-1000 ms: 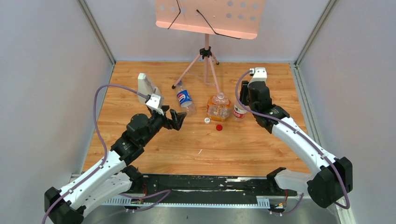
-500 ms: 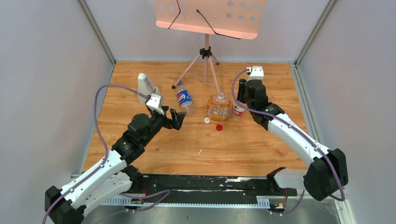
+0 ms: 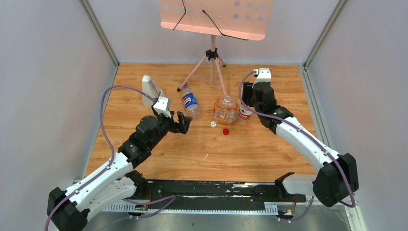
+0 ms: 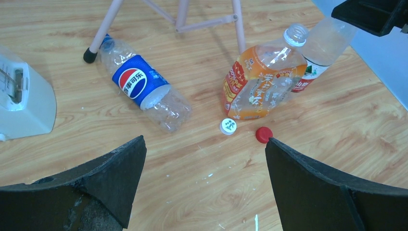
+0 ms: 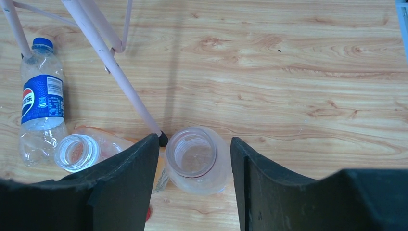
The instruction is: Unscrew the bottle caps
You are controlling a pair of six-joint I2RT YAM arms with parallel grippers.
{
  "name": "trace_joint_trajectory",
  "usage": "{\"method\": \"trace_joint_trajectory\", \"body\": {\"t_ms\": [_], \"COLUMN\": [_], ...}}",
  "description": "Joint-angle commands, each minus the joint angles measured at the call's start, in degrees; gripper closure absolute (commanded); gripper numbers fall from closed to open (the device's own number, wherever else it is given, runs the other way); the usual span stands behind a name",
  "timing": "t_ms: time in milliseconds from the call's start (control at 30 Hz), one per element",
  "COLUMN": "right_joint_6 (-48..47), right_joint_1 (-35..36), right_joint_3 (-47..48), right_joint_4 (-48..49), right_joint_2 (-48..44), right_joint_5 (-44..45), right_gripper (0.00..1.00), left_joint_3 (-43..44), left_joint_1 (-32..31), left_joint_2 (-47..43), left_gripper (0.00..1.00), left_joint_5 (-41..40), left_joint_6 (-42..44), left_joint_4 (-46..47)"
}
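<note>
Bottles sit in a loose row across the middle of the table (image 3: pixel 269 154), and I can see two of them already uncapped. The Pepsi bottle (image 3: pixel 190 102) lies on its side at the left of the row, its blue cap (image 5: pixel 42 42) on and pointing far-left, just beside the foot of a leg of the pink stand (image 3: pixel 212 53). To its right the orange bottle (image 3: pixel 225 110) stands upright with a bare mouth. Just right of that is the red-label bottle (image 3: pixel 246 113), also upright and open-mouthed. The white cap (image 4: pixel 228 126) and the red cap (image 4: pixel 263 134) lie loose on the wood just near of the orange bottle, close together but apart, the red one to the right. My left gripper (image 3: pixel 183 122) hangs above the table near of the Pepsi bottle, its jaws spread wide with nothing between them. Both loose caps show in the gap from its wrist camera. My right gripper (image 3: pixel 249 94) is over the red-label bottle, pointing only a little downward, jaws parted and standing either side of the bottle's neck. On the wrist view a sliver of gap shows at the left finger (image 5: pixel 139 168), while at the right finger I cannot tell whether it touches. A pale grey block (image 3: pixel 150 89) stands far-left, well apart from the bottles.
</note>
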Motion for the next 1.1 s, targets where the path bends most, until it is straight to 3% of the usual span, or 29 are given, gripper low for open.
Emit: {"method": "trace_joint_trajectory", "body": {"t_ms": [0, 100, 233, 400, 700, 1067], "right_joint_6": [0.1, 0.4, 1.4, 3.5, 10.4, 16.0], "right_joint_1": [-0.2, -0.2, -0.2, -0.2, -0.2, -0.2], "right_joint_3": [2.9, 3.5, 4.3, 3.7, 0.9, -0.5], "right_joint_4": [-0.4, -1.3, -2.6, -4.4, -6.5, -9.3], "right_joint_2": [-0.8, -1.6, -4.7, -11.2, -23.3, -27.5], "right_joint_5": [-1.7, -2.0, -2.8, -5.1, -12.2, -19.8], "right_gripper": [0.42, 0.39, 0.24, 0.16, 0.14, 0.15], "left_joint_3": [0.8, 1.2, 3.5, 7.2, 16.3, 27.1], "left_joint_1": [0.1, 0.1, 0.1, 1.3, 6.6, 12.0], "left_joint_2": [0.3, 1.0, 3.9, 12.6, 30.3, 48.8], "left_gripper": [0.0, 0.0, 0.0, 0.0, 0.0, 0.09], "left_joint_5": [-1.8, -3.1, -5.3, -5.6, -3.3, -2.5], "left_joint_6": [-1.2, -1.5, -2.2, -4.7, -11.2, -15.2], "left_joint_4": [0.8, 0.0, -2.2, -4.0, -3.5, -0.9]}}
